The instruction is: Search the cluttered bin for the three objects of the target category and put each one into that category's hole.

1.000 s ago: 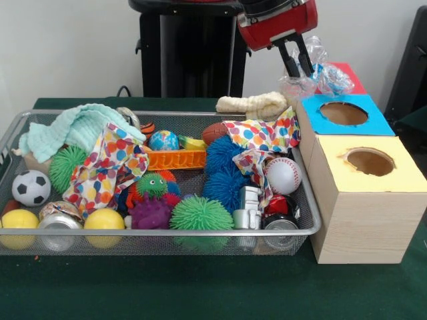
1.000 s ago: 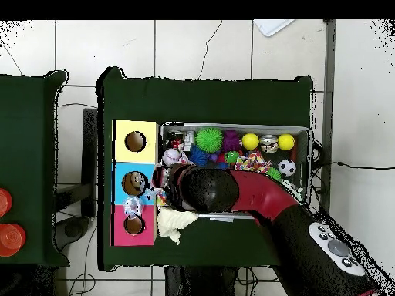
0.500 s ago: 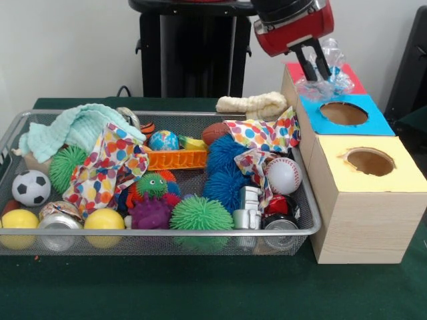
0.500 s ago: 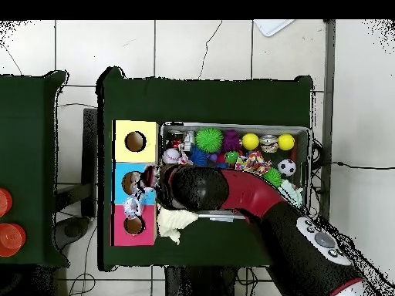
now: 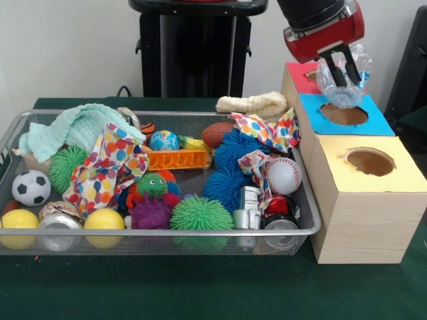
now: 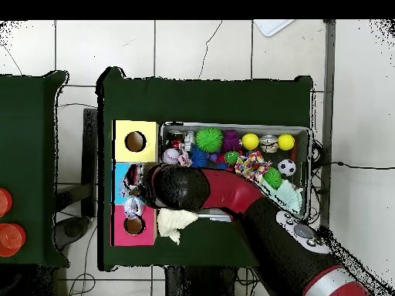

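Observation:
My gripper (image 5: 341,72) is shut on a crumpled clear plastic bottle (image 5: 344,85) with blue bits. It hangs just above the round hole of the blue-topped box (image 5: 373,121). The red-topped box (image 5: 299,69) stands behind that box and the yellow-topped box (image 5: 400,175) in front of it. In the overhead view my arm (image 6: 202,190) reaches from the bin across the blue box (image 6: 119,179) and hides the gripper. A pale bit of plastic (image 6: 132,206) shows near the seam between the blue and red boxes.
The wire mesh bin (image 5: 160,231) holds a baseball (image 5: 283,175), soccer ball (image 5: 31,187), yellow balls (image 5: 103,221), spiky rubber balls (image 5: 200,213), spotted cloths (image 5: 107,167), cans (image 5: 280,223) and a green towel (image 5: 77,127). A cream cloth (image 5: 257,103) lies behind the bin.
The gripper carried the plastic bottle rightward in the front view, from beyond the bin's far right corner to above the blue box's hole. It stayed shut on the bottle.

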{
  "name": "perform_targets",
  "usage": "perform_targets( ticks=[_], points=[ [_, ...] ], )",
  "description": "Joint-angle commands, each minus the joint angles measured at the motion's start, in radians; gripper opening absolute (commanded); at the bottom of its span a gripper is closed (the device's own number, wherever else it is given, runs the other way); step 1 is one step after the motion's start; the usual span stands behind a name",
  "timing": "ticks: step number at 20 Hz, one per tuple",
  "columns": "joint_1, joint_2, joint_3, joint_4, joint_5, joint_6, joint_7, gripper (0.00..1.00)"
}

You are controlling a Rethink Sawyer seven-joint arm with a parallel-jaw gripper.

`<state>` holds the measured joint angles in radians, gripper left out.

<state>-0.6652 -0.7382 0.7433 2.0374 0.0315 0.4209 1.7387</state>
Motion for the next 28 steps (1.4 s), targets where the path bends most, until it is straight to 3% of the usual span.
perform_targets(
  ticks=[1, 8, 16, 24, 28],
  points=[
    [0.031, 0.035, 0.006, 0.033, 0.086, -0.076, 0.221, 0.00],
    [0.041, 0.026, -0.013, 0.060, 0.106, -0.047, 0.201, 0.00],
    [0.072, -0.015, -0.097, 0.029, 0.108, 0.091, 0.168, 0.00],
    [0.119, 0.006, -0.213, -0.105, 0.070, 0.262, 0.138, 0.00],
    [0.127, 0.019, -0.237, -0.178, 0.045, 0.326, 0.107, 0.00]
  ],
)
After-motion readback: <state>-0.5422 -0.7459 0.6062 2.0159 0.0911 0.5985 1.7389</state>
